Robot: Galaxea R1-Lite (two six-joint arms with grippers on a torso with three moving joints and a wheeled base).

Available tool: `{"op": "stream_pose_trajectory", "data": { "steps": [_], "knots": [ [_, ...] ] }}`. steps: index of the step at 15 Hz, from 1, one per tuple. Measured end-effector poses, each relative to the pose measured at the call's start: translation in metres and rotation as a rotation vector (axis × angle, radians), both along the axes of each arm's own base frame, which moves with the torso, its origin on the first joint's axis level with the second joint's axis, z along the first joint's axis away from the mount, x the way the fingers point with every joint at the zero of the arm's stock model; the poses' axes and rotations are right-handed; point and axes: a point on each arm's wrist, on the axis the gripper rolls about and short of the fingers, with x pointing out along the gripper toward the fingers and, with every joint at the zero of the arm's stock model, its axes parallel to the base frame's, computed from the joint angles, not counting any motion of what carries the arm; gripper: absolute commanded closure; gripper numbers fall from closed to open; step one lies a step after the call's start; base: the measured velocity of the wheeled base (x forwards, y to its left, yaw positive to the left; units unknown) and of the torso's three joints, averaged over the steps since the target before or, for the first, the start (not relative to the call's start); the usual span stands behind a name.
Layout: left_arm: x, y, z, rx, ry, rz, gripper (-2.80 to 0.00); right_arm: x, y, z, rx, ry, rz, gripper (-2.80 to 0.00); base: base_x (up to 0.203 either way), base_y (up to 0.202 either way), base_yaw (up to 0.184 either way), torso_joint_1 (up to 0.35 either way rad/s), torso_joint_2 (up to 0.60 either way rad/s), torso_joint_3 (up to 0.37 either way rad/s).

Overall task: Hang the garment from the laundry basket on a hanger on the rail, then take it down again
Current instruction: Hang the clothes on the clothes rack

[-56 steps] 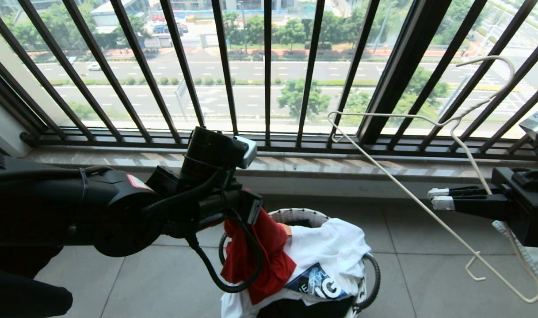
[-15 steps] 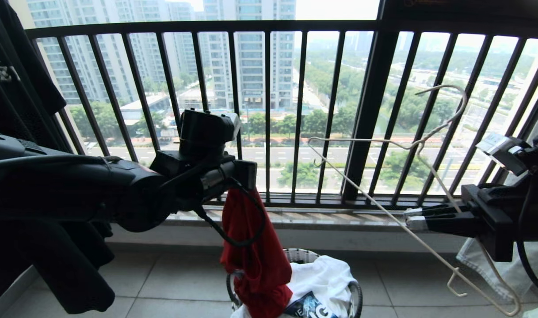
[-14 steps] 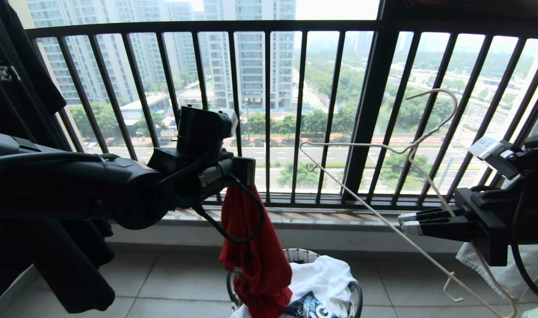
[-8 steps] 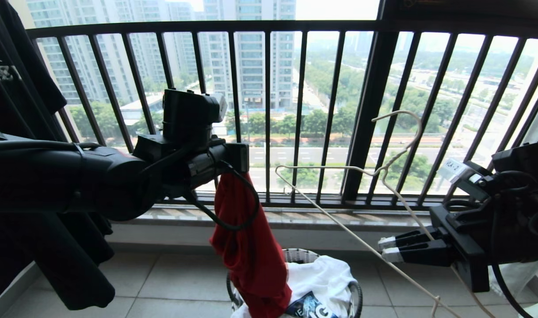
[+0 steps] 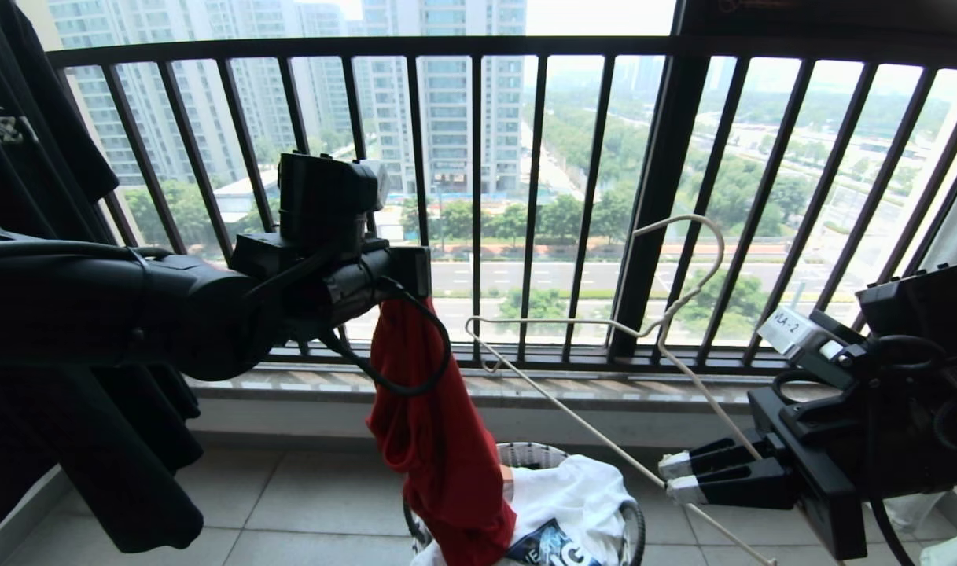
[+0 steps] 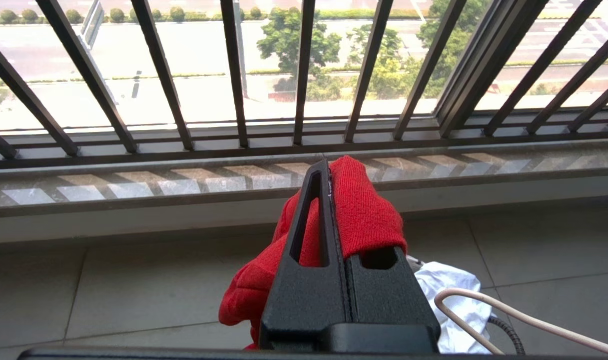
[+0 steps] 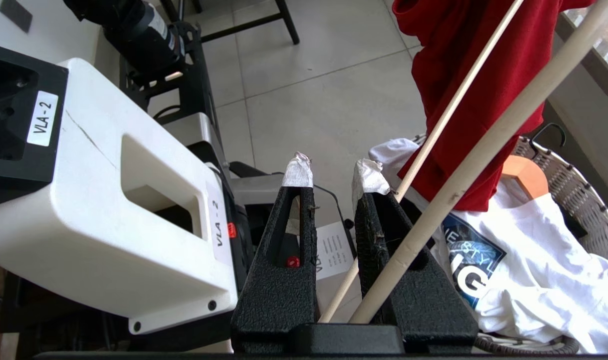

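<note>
Since the frame a second ago, the right gripper (image 5: 667, 478) has been lowered and carried toward the middle, and the hanger (image 5: 596, 448) has come down with it, its hook now seen before the window railing (image 5: 478, 196). At far left a black garment (image 5: 93, 440) is hung. Next, the left gripper (image 6: 328, 200) is held out level, its fingers pressed together on a fold of the red T-shirt (image 5: 439, 456), which is draped straight down to the laundry basket (image 5: 634, 527). White cloth (image 5: 580, 495) with a dark print is heaped in that basket on the tiled floor (image 5: 305, 503). At right, the hanger's wire is passed between the right gripper's tape-tipped fingers (image 7: 298, 172), which are closed on it with a small gap left between them.
</note>
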Motion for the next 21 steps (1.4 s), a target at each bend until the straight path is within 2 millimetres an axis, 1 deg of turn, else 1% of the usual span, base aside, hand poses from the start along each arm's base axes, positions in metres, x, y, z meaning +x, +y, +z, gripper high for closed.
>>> {"op": "stream_pose_trajectory", "data": {
  "steps": [4,11,17,21],
  "knots": [
    [0.008,-0.005,0.001,-0.057,0.002,0.015,0.00,-0.007,0.013,-0.003,-0.016,0.008,0.056,0.00,0.000,0.000,0.000,0.000,0.00,0.000],
    [0.012,-0.011,-0.001,-0.077,0.006,0.011,0.00,-0.008,0.029,-0.010,-0.027,0.045,0.121,0.00,0.000,0.000,0.000,0.000,0.00,0.000],
    [0.002,-0.023,-0.001,-0.110,0.020,-0.027,0.00,-0.004,0.034,-0.006,-0.004,0.082,0.102,0.00,0.000,0.000,0.000,0.000,0.00,0.000],
    [-0.007,-0.024,0.005,-0.116,0.011,-0.044,0.00,0.005,0.035,0.000,0.043,0.095,0.046,0.00,0.000,0.000,0.000,0.000,0.00,0.000]
  ]
}}
